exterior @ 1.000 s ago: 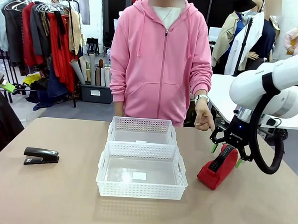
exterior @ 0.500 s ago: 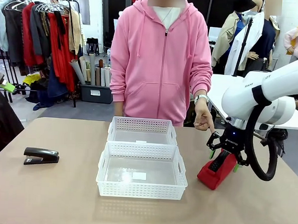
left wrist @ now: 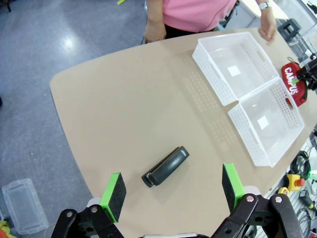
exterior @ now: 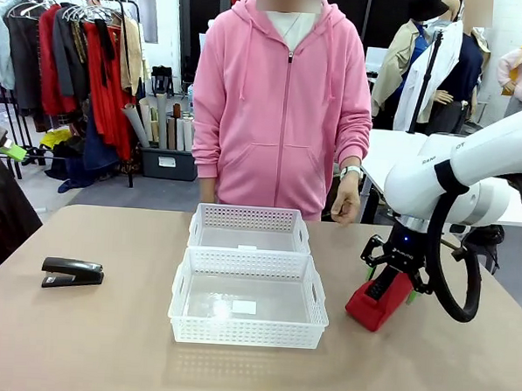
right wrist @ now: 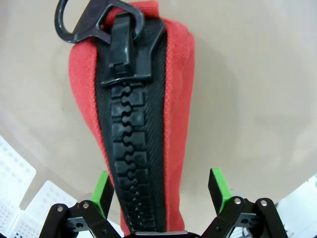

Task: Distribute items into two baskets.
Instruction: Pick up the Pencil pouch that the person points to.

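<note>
The red pouch (exterior: 376, 304) lies on the table right of the baskets, black zipper up. My right gripper (exterior: 389, 278) is open and lowered over its far end, one green pad on each side. In the right wrist view the pouch (right wrist: 133, 124) runs between the fingers (right wrist: 218, 187), with a gap at the right pad. The black stapler (exterior: 71, 272) lies at the table's left. My left gripper (left wrist: 172, 186) hangs open high above the stapler (left wrist: 166, 166). Both white baskets, near (exterior: 247, 322) and far (exterior: 249, 217), hold no items.
A person in a pink hoodie stands at the far edge, one hand (exterior: 344, 205) hanging just beyond the table near my right arm. From the left wrist camera the baskets (left wrist: 242, 134) and the pouch (left wrist: 292, 84) lie at the right, with bare tabletop around the stapler.
My right gripper has come down and slightly left over the pouch, still open. The person's pointing hand has drawn back from the pouch. The stapler and baskets have not moved.
</note>
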### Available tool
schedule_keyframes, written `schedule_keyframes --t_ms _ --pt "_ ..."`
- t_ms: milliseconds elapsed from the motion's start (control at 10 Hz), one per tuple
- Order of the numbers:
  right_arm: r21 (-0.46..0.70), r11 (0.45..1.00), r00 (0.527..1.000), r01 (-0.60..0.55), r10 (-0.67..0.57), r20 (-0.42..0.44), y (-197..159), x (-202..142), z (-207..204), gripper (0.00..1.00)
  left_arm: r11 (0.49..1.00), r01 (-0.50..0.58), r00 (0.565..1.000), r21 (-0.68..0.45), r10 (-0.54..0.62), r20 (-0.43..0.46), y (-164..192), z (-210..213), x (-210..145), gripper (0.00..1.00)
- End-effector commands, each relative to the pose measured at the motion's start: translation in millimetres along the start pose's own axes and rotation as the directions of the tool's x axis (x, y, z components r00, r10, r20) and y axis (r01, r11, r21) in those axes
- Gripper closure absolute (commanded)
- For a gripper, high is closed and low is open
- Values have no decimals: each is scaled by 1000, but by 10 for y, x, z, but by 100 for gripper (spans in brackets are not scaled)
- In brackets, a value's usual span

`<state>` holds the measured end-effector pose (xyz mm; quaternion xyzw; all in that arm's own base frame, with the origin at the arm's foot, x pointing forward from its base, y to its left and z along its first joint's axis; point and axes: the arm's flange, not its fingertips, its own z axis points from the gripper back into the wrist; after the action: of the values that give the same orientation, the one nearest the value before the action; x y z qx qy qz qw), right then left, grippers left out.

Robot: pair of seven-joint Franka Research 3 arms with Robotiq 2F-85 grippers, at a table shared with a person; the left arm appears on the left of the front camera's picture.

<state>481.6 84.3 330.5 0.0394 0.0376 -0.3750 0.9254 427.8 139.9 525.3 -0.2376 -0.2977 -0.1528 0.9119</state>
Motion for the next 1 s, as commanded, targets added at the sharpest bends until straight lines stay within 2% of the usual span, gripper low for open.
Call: schedule_keyframes --t_ms 0,500,700,800,900 --pt "9 1000 1000 -1 1 -7 8 -12 12 0 1000 1 1000 -8 -1 5 6 8 -4 0" --pt "9 1000 1000 -1 1 -7 8 -12 12 0 1000 1 1000 -8 -1 5 6 8 -4 0" --pt "-4 1000 1000 13 -13 22 61 -4 -4 0 1000 1 1000 -8 -1 5 6 8 -4 0" --pt "3 999 998 32 -32 55 82 2 5 14 1000 1 1000 -8 -1 5 6 8 -4 0" --pt "-9 999 997 44 -43 71 77 17 22 34 1000 1 1000 -8 -1 5 6 8 -4 0"
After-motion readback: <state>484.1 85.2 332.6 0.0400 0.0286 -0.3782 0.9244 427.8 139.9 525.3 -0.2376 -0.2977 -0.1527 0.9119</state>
